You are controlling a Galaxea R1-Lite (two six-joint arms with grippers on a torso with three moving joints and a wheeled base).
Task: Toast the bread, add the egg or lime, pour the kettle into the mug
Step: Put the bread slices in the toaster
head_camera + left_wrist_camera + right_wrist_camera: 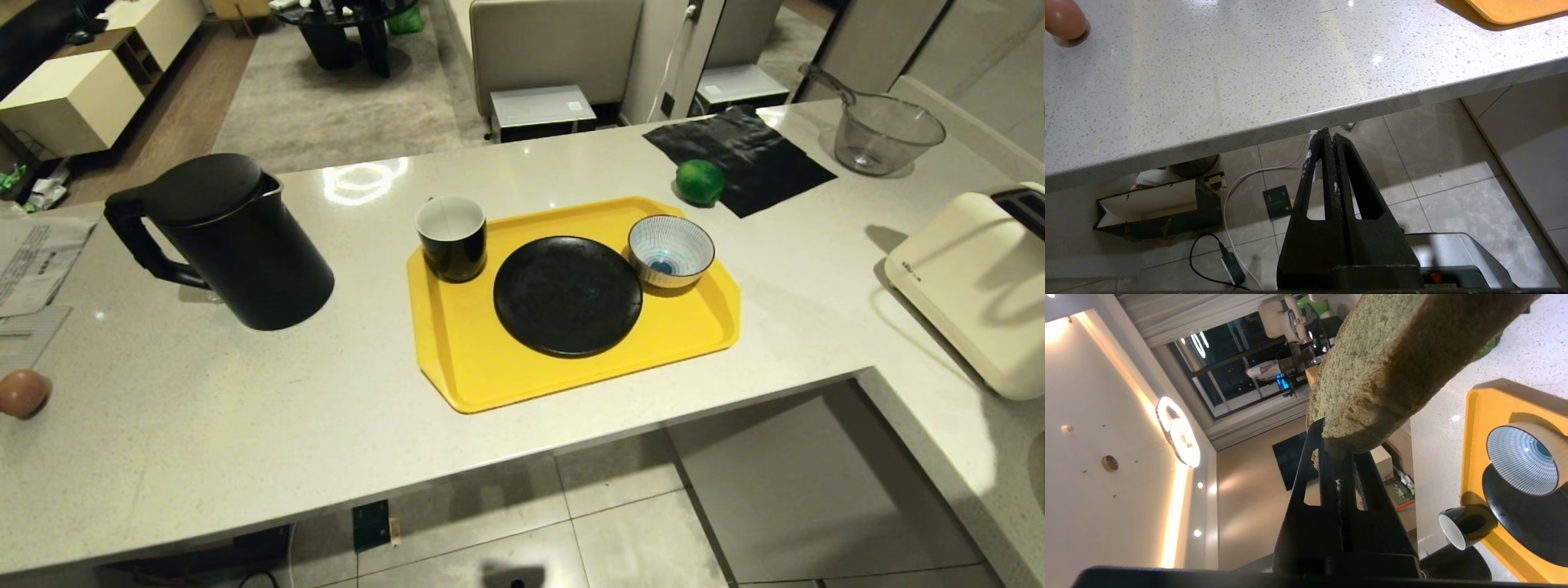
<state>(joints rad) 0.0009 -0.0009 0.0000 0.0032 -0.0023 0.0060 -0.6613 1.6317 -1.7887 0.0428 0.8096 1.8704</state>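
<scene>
The right gripper [1336,451] has its fingers clamped on a corner of the bread [1384,363], holding the slice in the air off to the right of the bench [245,425], outside the head view. The toaster [971,286] sits at the far right edge of the bench with its slots just showing, so the slice looks to be on its way there, though I cannot tell whether it has been toasted. The black plate [567,296] on the yellow tray [457,359] is bare, the striped bowl [669,249] beside it holds nothing, and the mug [451,237] at the tray's far-left corner shows only its white inside. The lime [700,181] lies just beyond the tray beside a black cloth [739,155], the kettle [237,245] stands well left of the tray, and an egg [23,393] rests at the far left. The left gripper [1329,141] hangs below the bench's near edge, fingers pressed together on nothing. Toasting, adding fruit or egg, and pouring all appear still undone.
</scene>
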